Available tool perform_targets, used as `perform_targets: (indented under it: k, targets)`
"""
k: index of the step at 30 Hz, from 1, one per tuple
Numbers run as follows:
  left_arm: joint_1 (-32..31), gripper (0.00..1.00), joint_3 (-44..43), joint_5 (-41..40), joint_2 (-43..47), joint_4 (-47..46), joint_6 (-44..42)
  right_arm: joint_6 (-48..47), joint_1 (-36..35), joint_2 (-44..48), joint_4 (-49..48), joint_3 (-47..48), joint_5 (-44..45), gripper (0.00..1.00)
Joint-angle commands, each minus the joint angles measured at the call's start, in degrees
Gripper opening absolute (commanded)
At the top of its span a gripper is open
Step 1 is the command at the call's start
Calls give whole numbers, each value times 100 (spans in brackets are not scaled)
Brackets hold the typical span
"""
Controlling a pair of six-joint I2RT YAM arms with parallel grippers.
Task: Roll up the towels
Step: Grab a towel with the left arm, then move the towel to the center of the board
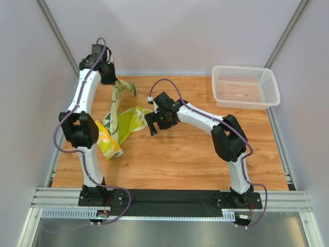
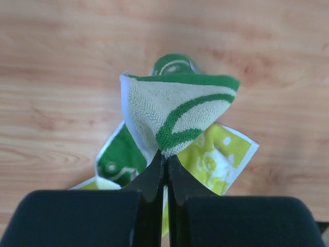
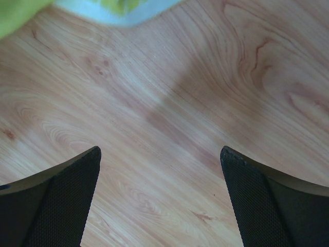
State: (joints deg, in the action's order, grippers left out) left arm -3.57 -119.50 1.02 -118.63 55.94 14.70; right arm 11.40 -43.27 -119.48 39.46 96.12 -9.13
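The left pincer [image 2: 165, 160], clamped on 1 corner of the green-and-cream towel [image 2: 177, 108], holds that end above the wooden surface [image 2: 61, 62], probably to straighten it for rolling, while the right pincer [image 3: 159, 152] hovers spread wide beside the yellow-green towel's edge.

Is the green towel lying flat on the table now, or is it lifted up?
Lifted. The left pincer is shut on a corner of the green towel, which hangs down toward the table.

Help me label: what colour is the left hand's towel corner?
Cream towel corner with green bands; left wrist view.
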Motion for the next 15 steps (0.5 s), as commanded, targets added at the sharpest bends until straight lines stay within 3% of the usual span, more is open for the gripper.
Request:
perform_targets:
  k: [1, 5, 9, 11, 12, 15]
  targets:
    - [190, 0, -1002, -426, 612, 164, 51, 143, 2, 390, 53, -75, -107, 100]
    - [287, 0, -689, -646, 1183, -1004, -99, 187, 2, 583, 44, -260, -168, 100]
    - [313, 0, -672, -1041, 1272, -1278, -55, 179, 11, 794, 70, -436, -125, 100]
    - [313, 7, 21, -1603, 1631, -1804, -37, 117, 2, 917, 62, -541, -55, 100]
    - [514, 6, 476, -1683, 1754, -2111, 50, 100, 11, 953, 62, -576, -46, 100]
    - [883, 2, 787, -1290, 2115, -2228, 427, 20, 20, 1075, 70, -673, 34, 100]
